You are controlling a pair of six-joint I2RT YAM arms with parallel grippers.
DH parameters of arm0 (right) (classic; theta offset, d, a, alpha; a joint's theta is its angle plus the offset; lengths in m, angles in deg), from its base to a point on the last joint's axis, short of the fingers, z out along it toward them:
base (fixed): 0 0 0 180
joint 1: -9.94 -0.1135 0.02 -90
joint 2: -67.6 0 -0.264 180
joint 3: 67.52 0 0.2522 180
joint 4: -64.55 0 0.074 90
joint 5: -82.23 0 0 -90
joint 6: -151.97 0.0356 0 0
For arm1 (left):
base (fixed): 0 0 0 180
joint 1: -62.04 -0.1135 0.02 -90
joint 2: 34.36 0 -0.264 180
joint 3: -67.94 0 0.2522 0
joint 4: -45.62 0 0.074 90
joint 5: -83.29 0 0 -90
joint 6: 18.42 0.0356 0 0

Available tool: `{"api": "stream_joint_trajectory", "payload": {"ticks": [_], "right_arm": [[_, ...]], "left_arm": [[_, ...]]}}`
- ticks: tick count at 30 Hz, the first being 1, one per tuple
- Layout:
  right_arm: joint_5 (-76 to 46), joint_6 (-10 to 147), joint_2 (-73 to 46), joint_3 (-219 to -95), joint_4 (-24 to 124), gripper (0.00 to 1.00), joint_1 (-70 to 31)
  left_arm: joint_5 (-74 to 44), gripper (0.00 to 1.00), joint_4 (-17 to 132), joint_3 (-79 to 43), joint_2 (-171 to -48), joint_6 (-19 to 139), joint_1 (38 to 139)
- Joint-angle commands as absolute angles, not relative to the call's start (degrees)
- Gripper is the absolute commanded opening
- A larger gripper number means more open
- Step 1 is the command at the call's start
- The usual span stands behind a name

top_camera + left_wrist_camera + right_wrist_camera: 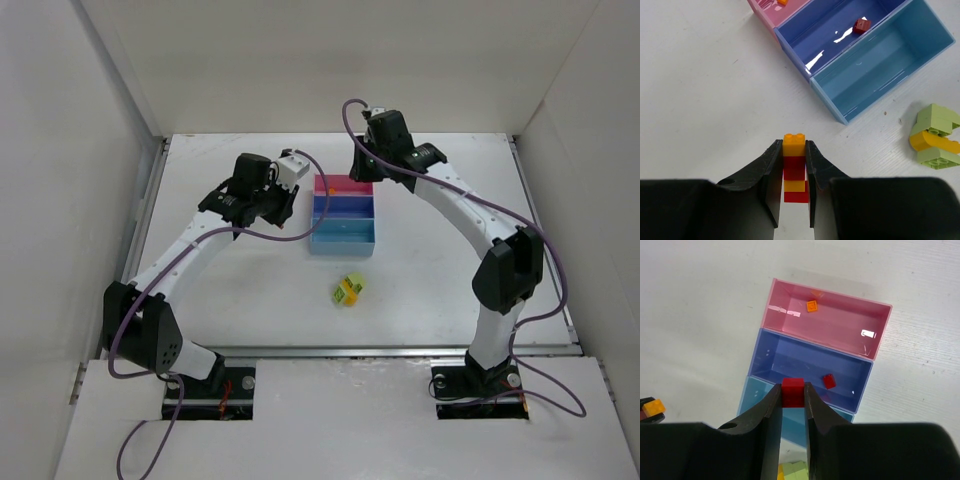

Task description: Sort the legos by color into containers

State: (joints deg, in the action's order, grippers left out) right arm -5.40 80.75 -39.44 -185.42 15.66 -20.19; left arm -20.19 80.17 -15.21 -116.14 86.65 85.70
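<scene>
The tray has a pink bin [840, 322], a dark blue bin [805, 365] and a light blue bin [880, 70]. An orange brick [811, 305] lies in the pink bin and a red brick [828, 381] in the dark blue bin. My right gripper [793, 390] is shut on a red brick [792, 392] above the dark blue bin. My left gripper [794, 150] is shut on a stack of orange and red bricks [794, 165], left of the tray. A lime-green and yellow cluster [348, 290] lies on the table in front of the tray.
White walls enclose the table [250, 290] on three sides. The left arm [190, 250] curves along the left and the right arm [480, 220] along the right.
</scene>
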Motion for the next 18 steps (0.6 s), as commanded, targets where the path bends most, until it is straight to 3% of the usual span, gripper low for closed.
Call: {"api": "stream_joint_trajectory", "payload": {"ticks": [1, 18], "right_arm": [[-4.52, 80.07, -36.72, -185.87, 17.57, 0.0, -20.91], [-6.02, 80.6, -44.63, -180.33, 16.25, 0.0, -20.91]], "left_arm": [[-21.13, 0.0, 79.15, -17.1, -115.57, 85.99, 85.59], [-21.13, 0.0, 78.62, -15.96, -115.05, 85.99, 85.59]]}}
